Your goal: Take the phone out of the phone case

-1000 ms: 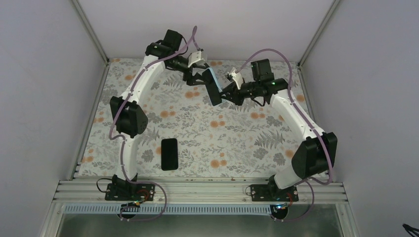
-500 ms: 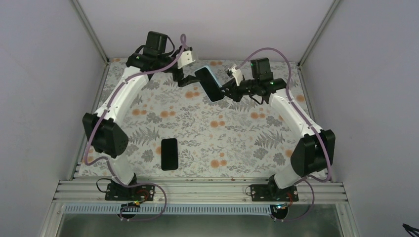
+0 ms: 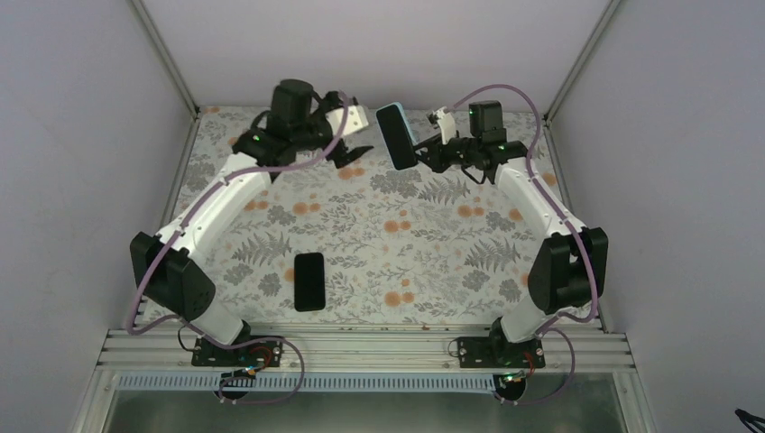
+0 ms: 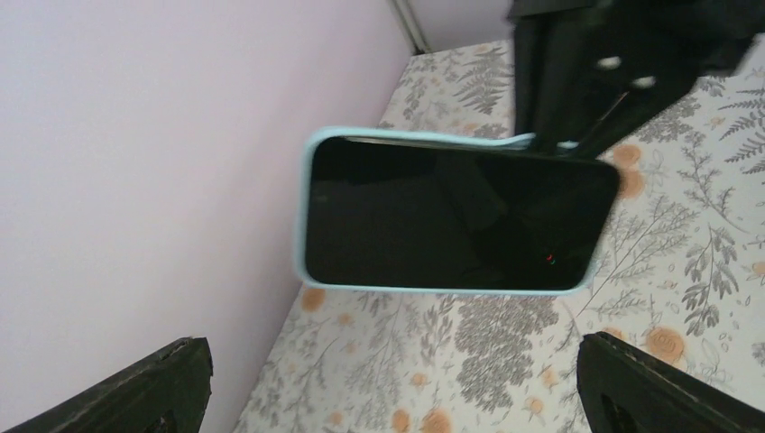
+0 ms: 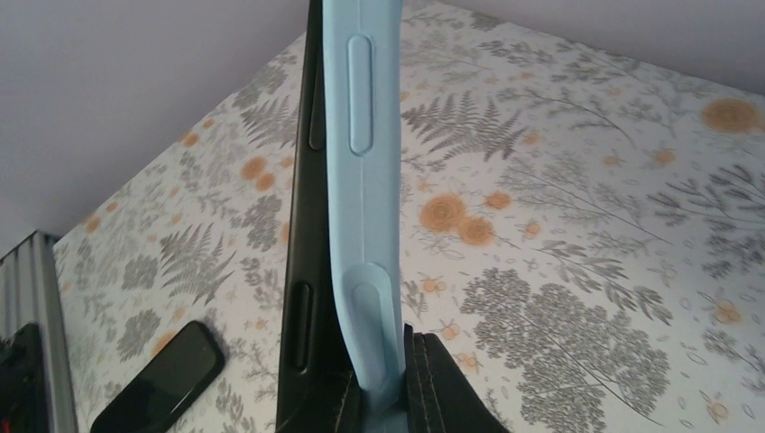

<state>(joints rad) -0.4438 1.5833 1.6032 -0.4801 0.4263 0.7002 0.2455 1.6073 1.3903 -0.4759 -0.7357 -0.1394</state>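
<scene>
The phone (image 3: 395, 137), black with a dark screen, is held in the air over the far side of the table, still inside the light blue phone case (image 3: 405, 122). My right gripper (image 3: 426, 150) is shut on the case's lower end. In the right wrist view the phone's black edge (image 5: 305, 225) stands a little apart from the case's side (image 5: 363, 180), with my right gripper (image 5: 386, 379) pinching at the bottom. My left gripper (image 3: 350, 152) is open, to the left of the phone and not touching it. In its own view the left gripper (image 4: 406, 397) faces the screen (image 4: 451, 216) and the case's rim (image 4: 307, 216).
A second all-black phone (image 3: 308, 281) lies flat on the floral table cover (image 3: 433, 253) near the front, also visible as a dark phone (image 5: 162, 379) in the right wrist view. Grey walls enclose the table on three sides.
My left gripper has opened wider and moved up. My right gripper has carried the cased phone towards the back wall, turning it more upright.
</scene>
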